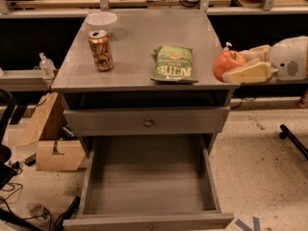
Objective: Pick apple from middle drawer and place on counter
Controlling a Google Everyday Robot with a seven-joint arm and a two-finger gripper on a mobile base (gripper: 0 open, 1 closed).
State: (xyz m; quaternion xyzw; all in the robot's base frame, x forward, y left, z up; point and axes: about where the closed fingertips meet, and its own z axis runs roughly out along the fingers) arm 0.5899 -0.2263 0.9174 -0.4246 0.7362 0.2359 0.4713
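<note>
My gripper [234, 64] comes in from the right and is shut on the apple [227, 64], a small red-orange fruit. It holds the apple at the right edge of the counter [139, 42], a little above the surface. The middle drawer [147, 177] is pulled wide open below, and its flat grey bottom is bare.
On the counter stand a drink can [100, 50] at the left, a white bowl [101, 20] at the back left and a green chip bag [173, 64] in the middle right. A cardboard box [53, 150] lies on the floor at the left.
</note>
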